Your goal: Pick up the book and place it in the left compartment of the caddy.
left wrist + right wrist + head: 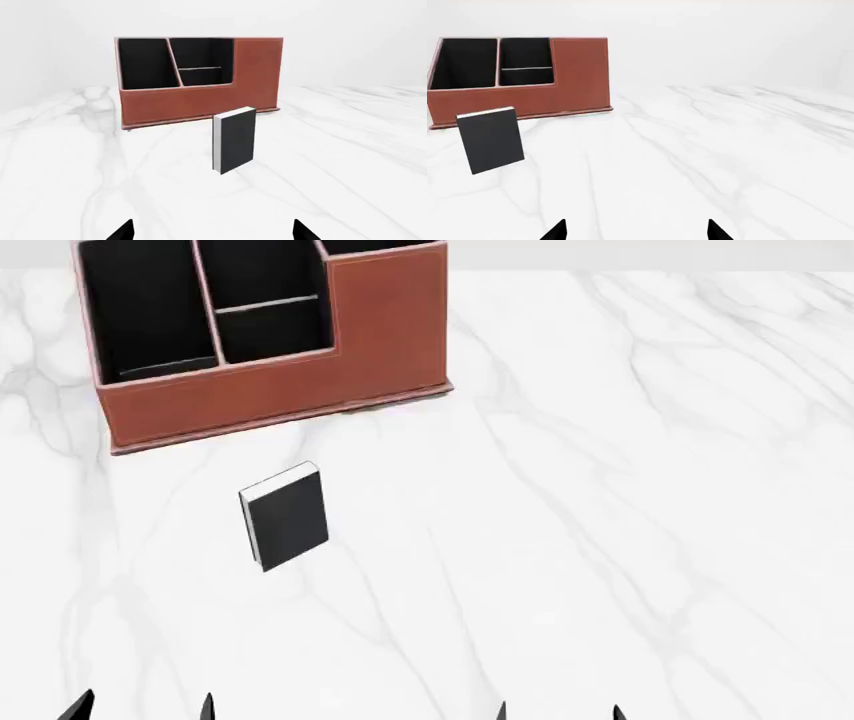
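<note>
The book (284,517) is standing upright on the white marble tabletop (601,490), at about 6 o'clock from the caddy (267,350) and apart from it. The caddy is sitting toward 11 o'clock in the head view, its left compartment (144,315) showing only black lining. The left gripper (140,708) and right gripper (558,712) are both showing spread fingertips at the near edge, gripping nothing, well apart from the book.
</note>
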You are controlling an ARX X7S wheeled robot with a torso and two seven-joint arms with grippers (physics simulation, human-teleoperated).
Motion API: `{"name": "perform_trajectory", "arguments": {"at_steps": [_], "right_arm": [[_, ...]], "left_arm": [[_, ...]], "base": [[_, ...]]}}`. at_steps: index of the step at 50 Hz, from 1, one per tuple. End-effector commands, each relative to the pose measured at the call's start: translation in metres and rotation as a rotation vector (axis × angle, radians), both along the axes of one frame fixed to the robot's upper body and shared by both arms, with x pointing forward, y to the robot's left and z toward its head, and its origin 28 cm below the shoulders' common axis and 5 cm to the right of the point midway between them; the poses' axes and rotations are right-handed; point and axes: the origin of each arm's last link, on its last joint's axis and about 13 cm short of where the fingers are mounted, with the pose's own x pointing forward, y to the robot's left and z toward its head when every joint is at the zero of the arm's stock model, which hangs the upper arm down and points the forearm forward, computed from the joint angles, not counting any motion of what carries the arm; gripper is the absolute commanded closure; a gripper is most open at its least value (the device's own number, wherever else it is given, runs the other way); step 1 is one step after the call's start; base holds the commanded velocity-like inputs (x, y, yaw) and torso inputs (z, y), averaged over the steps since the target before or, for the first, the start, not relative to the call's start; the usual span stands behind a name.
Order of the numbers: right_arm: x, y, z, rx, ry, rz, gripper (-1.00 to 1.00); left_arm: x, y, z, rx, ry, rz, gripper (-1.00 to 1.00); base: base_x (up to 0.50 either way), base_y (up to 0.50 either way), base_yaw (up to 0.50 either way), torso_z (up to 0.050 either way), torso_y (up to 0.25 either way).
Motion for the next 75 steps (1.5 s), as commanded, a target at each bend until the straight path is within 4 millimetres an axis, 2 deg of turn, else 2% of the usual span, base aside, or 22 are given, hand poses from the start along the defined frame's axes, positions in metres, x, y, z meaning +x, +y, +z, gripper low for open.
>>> {"name": "perform_trajectory", "arguments": {"at_steps": [1,7,8,9,10,15,21,30,37,40,41,43,44,47,48,51,52,58,61,75], "right_arm": [[0.000,0.000,0.001,0.001,0.002,-0.007,-1.00],[-0.002,-0.003,0.003,0.012,-0.015,-0.028,-1.00],[-0.007,-0.003,-0.003,-0.002,0.124,-0.029,-1.00],[-0.002,-0.002,0.001,0.005,0.001,-0.033,-1.00],[0.002,-0.001,0.001,-0.015,-0.003,-0.032,-1.00],[0.009,-0.001,0.000,-0.031,-0.006,-0.059,-1.00],[0.002,-0.007,0.001,-0.020,-0.039,-0.098,-1.00],[-0.006,-0.012,0.003,-0.021,-0.044,-0.110,-1.00],[-0.011,-0.012,0.006,-0.031,-0.048,-0.109,-1.00],[-0.011,-0.013,0.007,-0.038,-0.051,-0.109,-1.00],[-0.012,-0.013,0.007,-0.040,-0.051,-0.111,-1.00],[-0.012,-0.013,0.008,-0.042,-0.052,-0.109,-1.00],[-0.012,-0.013,0.009,-0.046,-0.052,-0.109,-1.00],[-0.012,-0.011,0.010,-0.049,-0.054,-0.102,-1.00],[-0.012,-0.010,0.011,-0.051,-0.054,-0.094,-1.00],[-0.012,-0.009,0.012,-0.059,-0.054,-0.081,-1.00],[-0.011,-0.008,0.012,-0.059,-0.051,-0.078,-1.00],[-0.015,-0.009,0.017,-0.064,-0.064,-0.076,-1.00],[-0.018,-0.009,0.019,-0.066,-0.068,-0.075,-1.00],[-0.021,-0.012,0.025,-0.053,-0.097,-0.065,-1.00]], "left_arm": [[0.000,0.001,0.000,-0.004,-0.006,0.002,-1.00],[-0.007,0.002,0.003,0.013,-0.052,0.008,-1.00],[0.019,0.002,0.014,0.046,0.039,0.019,-1.00],[-0.008,0.001,-0.005,0.041,0.023,0.013,-1.00],[-0.006,0.001,-0.003,0.036,-0.043,0.006,-1.00],[-0.002,0.006,0.001,0.047,-0.029,0.014,-1.00],[-0.004,0.006,0.008,0.022,-0.031,0.033,-1.00],[-0.005,0.009,0.030,0.006,-0.085,0.062,-1.00],[-0.007,0.008,0.031,0.005,-0.089,0.055,-1.00],[-0.005,0.014,0.044,0.001,-0.115,0.068,-1.00],[-0.003,0.019,0.056,0.038,-0.169,0.099,-1.00],[0.000,0.024,0.068,0.070,-0.225,0.141,-1.00],[0.005,0.034,0.083,0.064,-0.265,0.192,-1.00],[0.010,0.048,0.108,0.062,-0.314,0.250,-1.00],[0.012,0.057,0.123,0.084,-0.376,0.309,-1.00],[0.012,0.068,0.144,0.134,-0.466,0.370,-1.00],[0.010,0.075,0.151,0.096,-0.459,0.418,-1.00],[-0.002,0.087,0.140,0.038,-0.437,0.428,-1.00],[-0.005,0.087,0.136,0.050,-0.437,0.422,-1.00],[-0.014,0.088,0.136,0.029,-0.463,0.421,-1.00]], "base": [[0.00,0.00,0.00,0.000,0.000],[0.00,0.00,0.00,0.000,0.000],[0.00,0.00,0.00,0.000,0.000],[0.00,0.00,0.00,0.000,0.000],[0.00,0.00,0.00,0.000,0.000],[0.00,0.00,0.00,0.000,0.000],[0.00,0.00,0.04,0.000,0.000],[0.00,0.00,0.50,0.000,0.000],[0.00,0.00,0.50,0.000,0.000],[0.00,0.00,0.50,0.000,0.000],[0.00,0.00,0.50,0.000,0.000],[0.00,0.00,0.50,0.000,0.000],[0.00,0.00,0.50,0.000,0.000],[0.00,0.00,0.50,0.000,0.000],[0.00,0.00,0.50,0.000,0.000],[0.00,0.00,0.50,0.000,0.000],[0.00,0.00,0.50,0.000,0.000],[0.00,0.00,0.50,0.000,0.000],[0.00,0.00,0.50,0.000,0.000],[-0.01,0.04,0.14,0.000,0.000]]}}
